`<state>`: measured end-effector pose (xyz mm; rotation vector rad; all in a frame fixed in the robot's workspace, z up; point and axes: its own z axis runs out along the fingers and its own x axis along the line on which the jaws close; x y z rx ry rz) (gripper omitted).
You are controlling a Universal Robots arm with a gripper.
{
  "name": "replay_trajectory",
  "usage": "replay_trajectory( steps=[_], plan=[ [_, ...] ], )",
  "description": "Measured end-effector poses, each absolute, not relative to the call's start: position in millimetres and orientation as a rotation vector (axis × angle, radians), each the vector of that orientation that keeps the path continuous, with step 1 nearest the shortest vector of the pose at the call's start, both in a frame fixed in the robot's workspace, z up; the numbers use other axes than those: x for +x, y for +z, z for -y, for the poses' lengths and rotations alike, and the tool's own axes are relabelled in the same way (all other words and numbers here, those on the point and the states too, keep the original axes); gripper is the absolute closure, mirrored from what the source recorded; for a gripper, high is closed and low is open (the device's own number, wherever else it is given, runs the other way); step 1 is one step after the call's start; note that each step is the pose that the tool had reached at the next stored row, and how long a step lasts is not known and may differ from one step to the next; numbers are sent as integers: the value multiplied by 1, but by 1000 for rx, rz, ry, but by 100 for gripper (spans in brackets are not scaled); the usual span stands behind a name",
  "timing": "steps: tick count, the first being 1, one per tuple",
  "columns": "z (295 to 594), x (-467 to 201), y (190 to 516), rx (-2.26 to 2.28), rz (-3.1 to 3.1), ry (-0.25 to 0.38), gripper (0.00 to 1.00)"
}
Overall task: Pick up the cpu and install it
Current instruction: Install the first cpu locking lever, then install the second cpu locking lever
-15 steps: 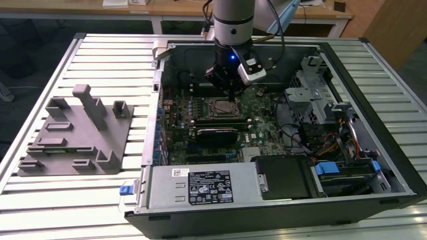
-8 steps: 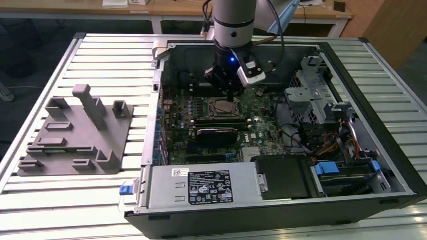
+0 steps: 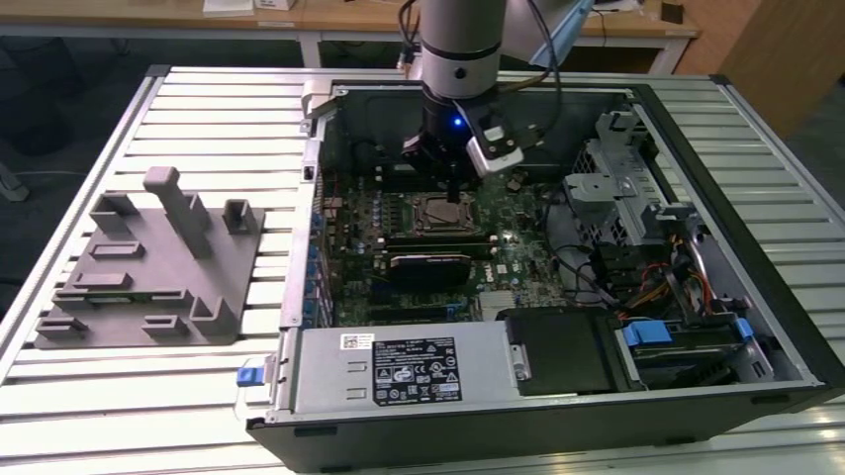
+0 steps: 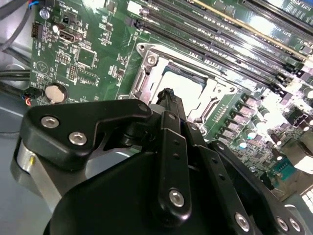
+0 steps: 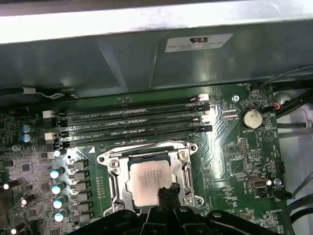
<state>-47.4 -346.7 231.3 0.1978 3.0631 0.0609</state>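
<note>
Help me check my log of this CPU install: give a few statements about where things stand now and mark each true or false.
1. The cpu lies inside the socket frame on the motherboard. True.
2. The gripper hangs over the grey tray. False: it is inside the computer case, just above the socket.
3. The cpu sits on the grey tray. False: it is in the socket.
4. The coin battery sits on the motherboard. True.
</note>
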Motion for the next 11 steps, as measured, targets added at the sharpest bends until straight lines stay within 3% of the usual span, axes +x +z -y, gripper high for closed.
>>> replay_trajectory(
  steps=[11],
  plan=[
    [347,-48,231,198,-3063,61,89]
  ],
)
